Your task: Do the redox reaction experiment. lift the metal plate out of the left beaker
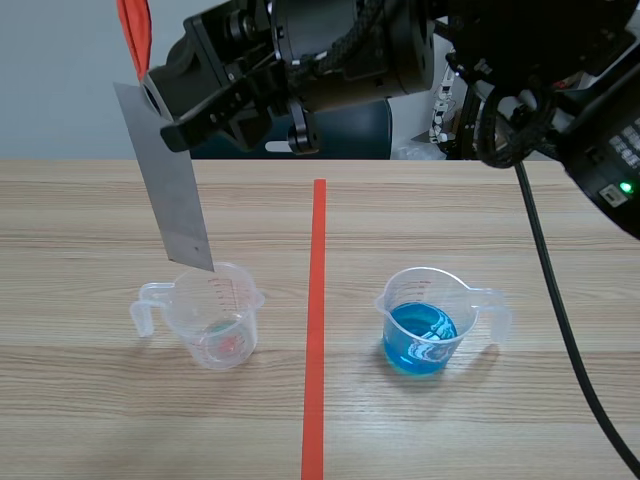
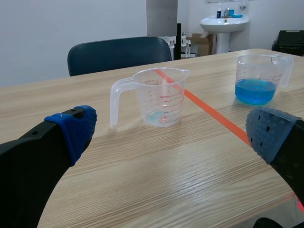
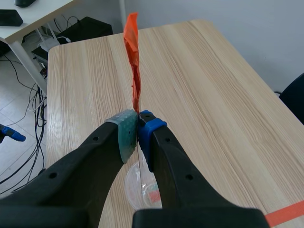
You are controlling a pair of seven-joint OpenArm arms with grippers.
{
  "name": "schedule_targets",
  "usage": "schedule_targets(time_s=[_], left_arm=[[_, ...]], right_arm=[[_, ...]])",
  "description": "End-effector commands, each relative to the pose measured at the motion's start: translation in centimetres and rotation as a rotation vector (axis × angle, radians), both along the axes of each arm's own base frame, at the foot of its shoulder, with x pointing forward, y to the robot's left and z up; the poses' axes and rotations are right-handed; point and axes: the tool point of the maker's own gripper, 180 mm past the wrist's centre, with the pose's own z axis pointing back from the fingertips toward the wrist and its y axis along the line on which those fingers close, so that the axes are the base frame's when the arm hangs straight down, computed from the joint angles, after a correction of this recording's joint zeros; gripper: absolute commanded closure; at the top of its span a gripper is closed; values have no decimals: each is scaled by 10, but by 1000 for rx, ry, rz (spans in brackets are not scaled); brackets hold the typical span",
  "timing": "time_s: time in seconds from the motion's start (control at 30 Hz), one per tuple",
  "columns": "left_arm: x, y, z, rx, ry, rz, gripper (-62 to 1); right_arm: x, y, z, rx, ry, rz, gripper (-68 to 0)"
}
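**Nearly upright, the metal plate (image 1: 172, 185) hangs over the left beaker (image 1: 215, 315)**

We see the plate in the upper left of the scene view, its broad grey face turned toward the camera. Its long axis runs close to vertical with a lean. The upper end tips toward the frame's upper left, and the lower end points down and to the right. That lower edge overlaps the far rim of the left beaker, and we cannot tell whether it is clear of the rim or just inside it. An orange-red strip (image 1: 135, 35) rises from the plate's upper end.

The right gripper (image 1: 160, 105), on the arm that crosses the top of the frame, has its two pads clamped on the plate's upper part. In the right wrist view the pads press together on the thin edge of the plate, and the beaker shows below, between the fingers.

The left gripper (image 2: 173, 130) stands wide open and holds nothing. Both beakers stand on the table (image 1: 100, 420) ahead of it.

The left beaker is clear, with red graduations and a handle toward the frame's left. We see only a shallow pale layer at its bottom. The right beaker (image 1: 430, 320), across the tape line (image 1: 316, 330), holds blue liquid (image 1: 420, 335) to under half its height.
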Motion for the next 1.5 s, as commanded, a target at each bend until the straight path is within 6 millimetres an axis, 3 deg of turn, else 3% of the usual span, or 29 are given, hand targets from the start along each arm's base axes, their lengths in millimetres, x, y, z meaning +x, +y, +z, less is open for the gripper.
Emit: schedule_targets(time_s=[0.0, 1.47], left_arm=[[0, 1, 12, -18, -55, -8, -623], [0, 1, 12, -18, -55, -8, -623]], right_arm=[[7, -1, 14, 22, -31, -12, -6], [7, -1, 14, 5, -26, -8, -6]])
